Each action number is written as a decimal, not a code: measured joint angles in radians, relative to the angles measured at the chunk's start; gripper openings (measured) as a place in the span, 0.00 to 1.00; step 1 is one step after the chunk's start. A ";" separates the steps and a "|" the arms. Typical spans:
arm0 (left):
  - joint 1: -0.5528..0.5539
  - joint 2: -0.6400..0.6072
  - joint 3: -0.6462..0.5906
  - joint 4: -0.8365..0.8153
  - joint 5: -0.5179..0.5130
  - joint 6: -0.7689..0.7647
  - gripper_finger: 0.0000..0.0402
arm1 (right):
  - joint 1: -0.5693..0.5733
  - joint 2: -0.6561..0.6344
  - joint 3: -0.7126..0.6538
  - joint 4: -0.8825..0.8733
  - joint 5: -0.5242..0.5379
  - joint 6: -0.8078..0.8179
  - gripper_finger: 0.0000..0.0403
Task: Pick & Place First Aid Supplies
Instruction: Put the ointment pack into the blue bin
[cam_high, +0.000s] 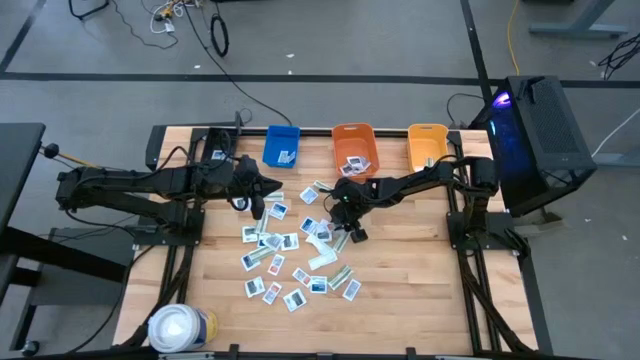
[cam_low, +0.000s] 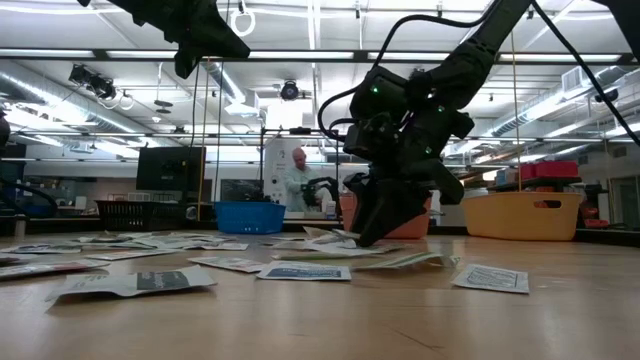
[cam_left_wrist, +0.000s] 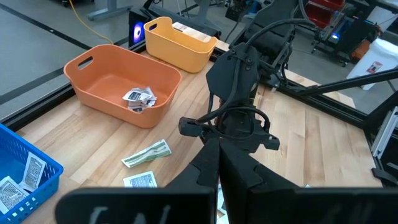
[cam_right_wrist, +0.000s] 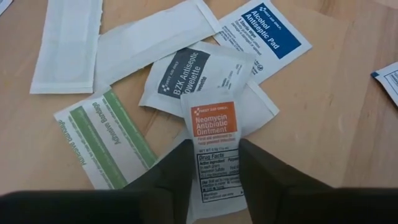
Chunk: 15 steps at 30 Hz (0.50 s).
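Several first aid supplies lie scattered flat on the wooden table. In the right wrist view, an orange-and-white ointment packet lies on top of a grey wipe packet, next to a green-striped bandage strip. My right gripper reaches slanting down onto this pile. Its fingers are open and stand on either side of the ointment packet's near end. My left gripper waits shut above the table's left part, with nothing in it. My right gripper has one finger at each long edge of the ointment packet's near end, coming slanting down from the table's right. The packet lies flat on the pile. Whether the fingers touch its edges, I cannot tell.
At the far edge stand a blue bin, an orange bin and a yellow bin; the blue and orange ones hold a few packets. A large tub with a white lid stands at the near left corner. A person shows in the room beyond.
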 joint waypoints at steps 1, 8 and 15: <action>0.000 0.000 0.000 0.000 0.000 0.000 0.03 | 0.000 0.000 0.000 0.001 0.000 0.000 0.30; 0.000 0.000 0.000 0.000 0.000 -0.001 0.03 | 0.000 -0.003 -0.002 0.018 0.007 0.024 0.29; 0.000 0.000 0.000 0.001 0.000 -0.001 0.03 | 0.000 -0.026 -0.003 0.004 0.049 0.049 0.29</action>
